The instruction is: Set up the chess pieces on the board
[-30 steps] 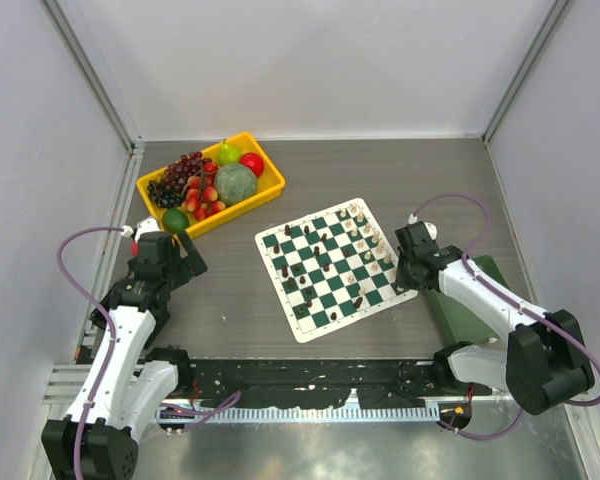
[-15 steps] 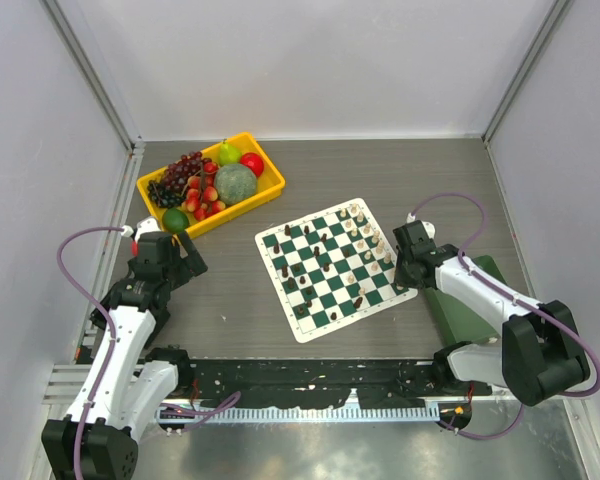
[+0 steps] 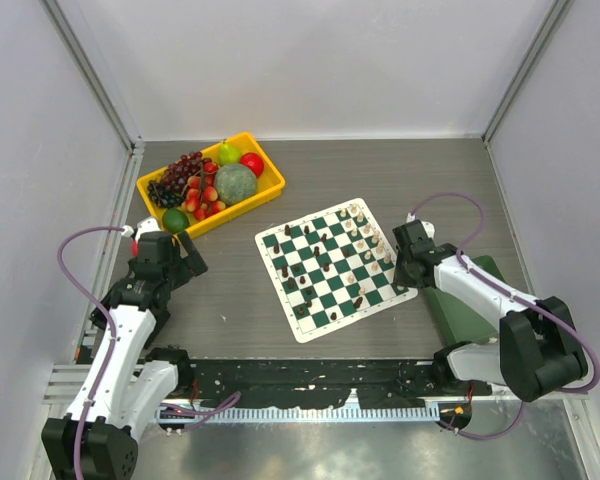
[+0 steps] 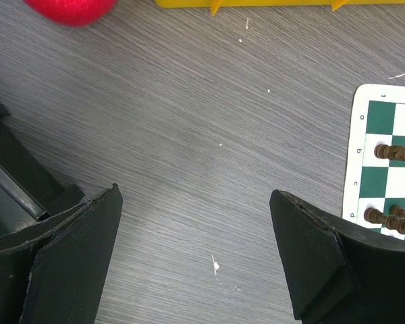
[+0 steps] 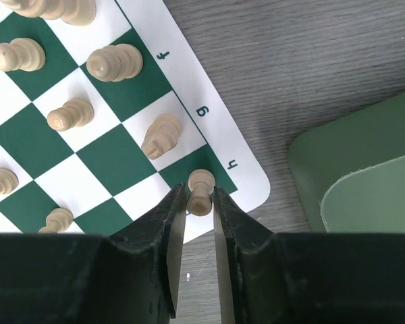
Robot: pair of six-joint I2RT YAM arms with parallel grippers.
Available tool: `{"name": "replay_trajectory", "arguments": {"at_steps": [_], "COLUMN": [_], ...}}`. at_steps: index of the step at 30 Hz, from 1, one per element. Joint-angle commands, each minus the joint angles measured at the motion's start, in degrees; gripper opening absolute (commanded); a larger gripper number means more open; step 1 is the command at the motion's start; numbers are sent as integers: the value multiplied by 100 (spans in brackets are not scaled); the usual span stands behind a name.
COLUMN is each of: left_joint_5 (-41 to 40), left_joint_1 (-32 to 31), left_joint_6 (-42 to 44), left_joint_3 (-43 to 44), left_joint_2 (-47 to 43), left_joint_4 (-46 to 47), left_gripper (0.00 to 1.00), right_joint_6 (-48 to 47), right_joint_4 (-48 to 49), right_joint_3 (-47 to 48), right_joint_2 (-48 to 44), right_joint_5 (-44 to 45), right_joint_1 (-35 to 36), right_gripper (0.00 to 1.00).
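The right end effector [image 5: 199, 192] closely brackets a cream piece [image 5: 201, 182] on the board [image 5: 246, 177] corner. Whether it grips is unclear, and a crooked withdrawal could topple the piece.

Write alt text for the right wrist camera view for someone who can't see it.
The right tool closely flanks a cream chess piece on the corner square of the board, beside the letter h; whether it grips is unclear. Other cream pieces sit on nearby squares, and a green tray lies on the grey table at right.

L arm [image 3: 121, 330] folded back, jaws wide; R arm [image 3: 477, 289] low, jaws narrow.
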Motion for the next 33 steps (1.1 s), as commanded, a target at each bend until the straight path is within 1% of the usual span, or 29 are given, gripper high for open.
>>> {"name": "replay_trajectory", "arguments": {"at_steps": [1,7,13,17,21,26,30,33], "left_joint_5": [8,43,52,78,105,70,26,-53], "left_joint_1": [29,29,29,21,29,21,29,29], "left_joint_6": [-16,-42,-51,-78,-78,-60,-43,-8], "left_joint_3": [78,52,78,69,87,113,113,122], "left_joint_2": [21,3,-14,-14,-5,-14,-67,-93], "left_joint_4": [190,208,208,217,226,164,129,94], "left_gripper": [99,99,99,99,99,99,99,99], "right_joint_6": [-20,-291,-415,-354,-257,-125,-81,-55], "right_joint_4": [3,-331,-463,-350,-174,-94,-68,20], "right_joint_3": [120,559,867,1052,1271,1614,1852,1861], "right_joint_2": [-125,-432,-705,-635,-231,612,1148,1351], "right_joint_5": [82,170,-13,-146,-225,-252,-234,-287], "right_joint_1": [-27,-19,104,429,903,1579,1879,1915], "right_gripper": [32,42,45,46,46,47,46,46]}}
